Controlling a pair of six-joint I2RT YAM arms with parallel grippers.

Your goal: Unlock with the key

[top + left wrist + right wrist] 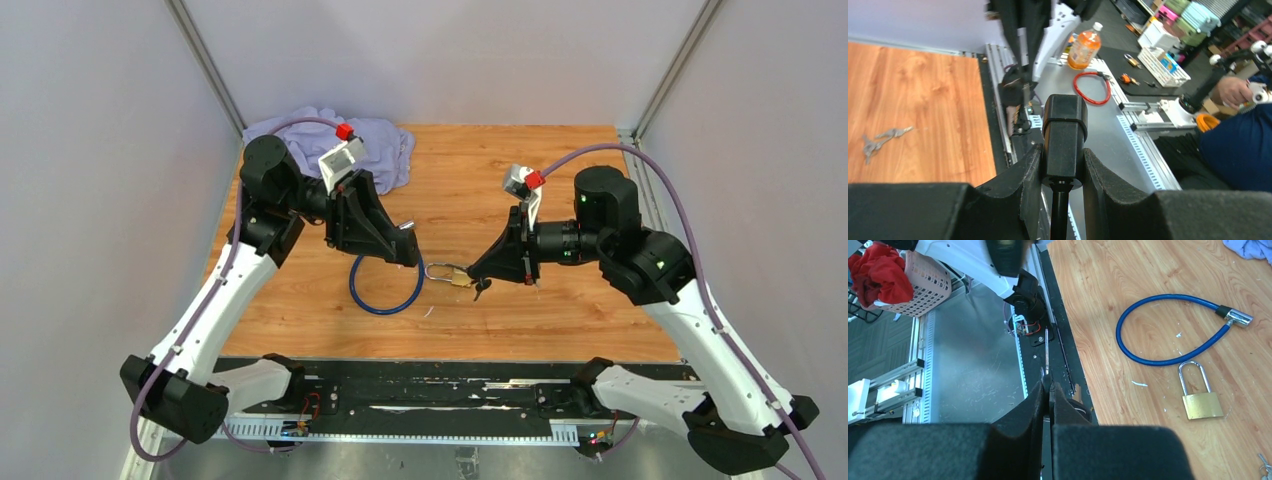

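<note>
A brass padlock (pixel 455 274) with a steel shackle lies on the wooden table; the right wrist view shows it (pixel 1202 404) lying apart from my fingers. A blue cable lock (pixel 385 298) lies looped to its left, its black collar and silver end (pixel 1237 317) resting on the wood. My right gripper (pixel 478 270) is raised high above the table, shut on a thin metal key (pixel 1046 347) that sticks out past the fingertips. My left gripper (pixel 408 252) hovers over the cable's far end, shut on a black block-shaped piece (pixel 1064 137) with a round stem.
A small bunch of spare keys (pixel 482 290) lies by the padlock and shows in the left wrist view (pixel 878 140). A lavender cloth (pixel 330 140) is heaped at the back left. The black rail (pixel 420 385) runs along the table's near edge.
</note>
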